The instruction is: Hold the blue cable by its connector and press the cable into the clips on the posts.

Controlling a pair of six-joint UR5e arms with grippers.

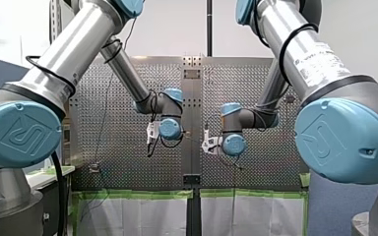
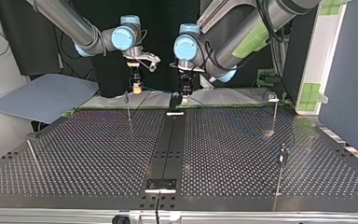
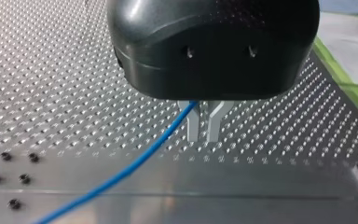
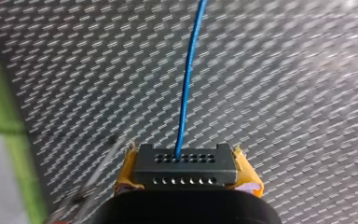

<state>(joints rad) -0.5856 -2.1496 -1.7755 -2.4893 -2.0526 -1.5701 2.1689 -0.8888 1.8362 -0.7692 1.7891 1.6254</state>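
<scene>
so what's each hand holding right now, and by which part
My right hand grips the black connector between its yellow pads; the blue cable runs out of it. My left hand pinches the cable itself between metal fingers.

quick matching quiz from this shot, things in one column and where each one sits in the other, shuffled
Things:
1 thin blue cable
2 black rectangular connector with rows of holes
3 green tape strip

Places:
A along the edge of the perforated metal table
B clamped between the yellow pads of my right gripper
C passing between the metal fingers of my left gripper

Pairs: 1-C, 2-B, 3-A
</scene>
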